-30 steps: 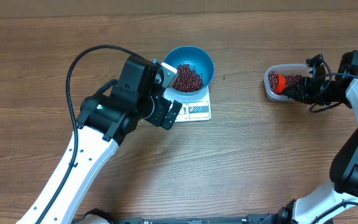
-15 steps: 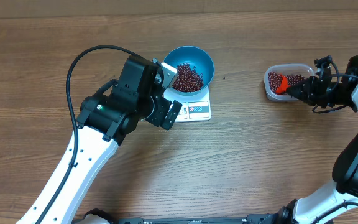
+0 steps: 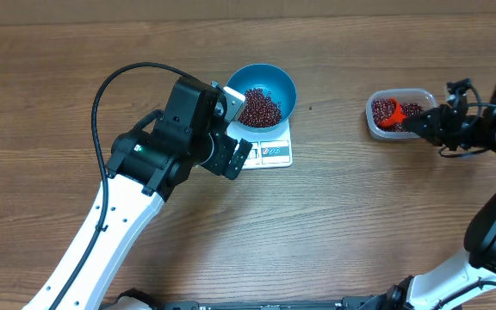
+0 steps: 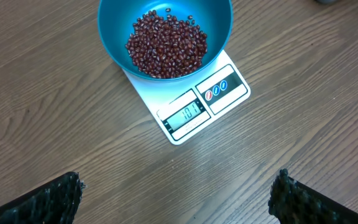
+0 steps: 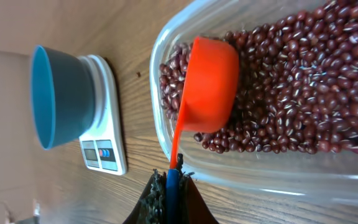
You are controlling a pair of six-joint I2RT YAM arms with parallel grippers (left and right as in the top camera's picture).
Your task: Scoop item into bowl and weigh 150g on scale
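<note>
**Right arm draws back from the tub; scale shows 101**

Closest to me, the left gripper [image 4: 176, 193] hangs over the table [image 4: 73, 124] just short of the scale [image 4: 238, 87]. Its fingers are spread as wide as they go and it holds nothing. It has not budged in the last second, and neither have the scale or the bowl [image 4: 112, 22] standing on it.

The change is over on the right. The right gripper [image 5: 169, 180] has slid outward, away from the middle of the table. It stays clamped tight on the thin handle of the orange scoop [image 5: 210, 84]. From above, more of that handle now shows over the rim of the clear tub [image 5: 260, 174]. The scoop's cup lies on the beans there.

The scale's display [image 4: 185, 114] reads 101. Beside it sit a red and a blue button mark, with printing too small to read.

The beans [image 4: 166, 43] are in two places: a loose heap in the blue bowl, and a fuller layer in the tub, well apart on the right.
</note>
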